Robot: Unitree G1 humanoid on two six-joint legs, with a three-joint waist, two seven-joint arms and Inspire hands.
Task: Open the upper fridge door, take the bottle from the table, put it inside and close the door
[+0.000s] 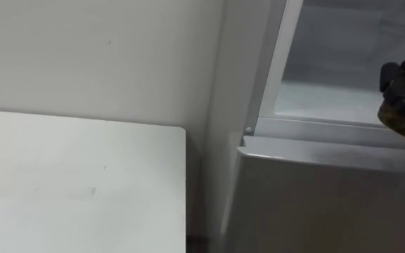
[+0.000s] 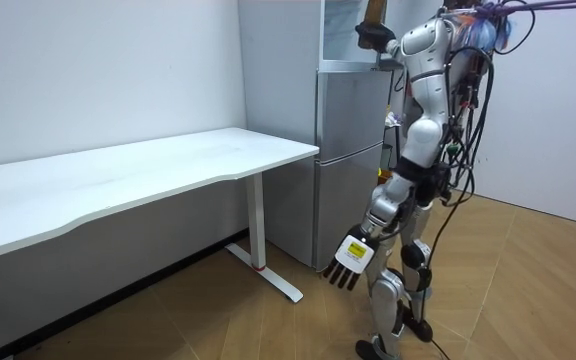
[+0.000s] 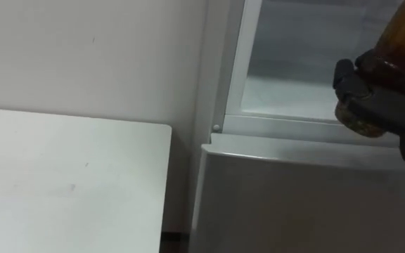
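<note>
**Brown bottle held up at the open upper fridge**

Amber-brown glass, the bottle (image 3: 401,36) is at the right edge of the eye views, in front of the upper fridge compartment (image 3: 287,95), which is open. Its rounded base hangs above the sill where that compartment meets the lower door (image 3: 294,204). It rests on nothing. Whether it has passed the front edge of the opening cannot be told.

The right hand (image 3: 373,90) grips the bottle low on its body, with dark fingers curled round the glass just above the base. In the room view this arm is raised high, and the hand and bottle are at the top of the fridge (image 2: 348,150).

Inside the compartment are pale walls and a pale floor, edged on the left by a white frame (image 3: 236,63). The grey lower door below it is closed.

The white counter (image 3: 62,183) is left of the fridge, with its corner just beside the fridge's side and a dark gap between them. A plain light wall (image 3: 83,49) runs behind both.

The robot stands upright on the wooden floor (image 2: 528,300), close against the front of the fridge and facing it. Its left hand (image 2: 351,258) hangs low at its side with the fingers straight and spread, holding nothing.
</note>
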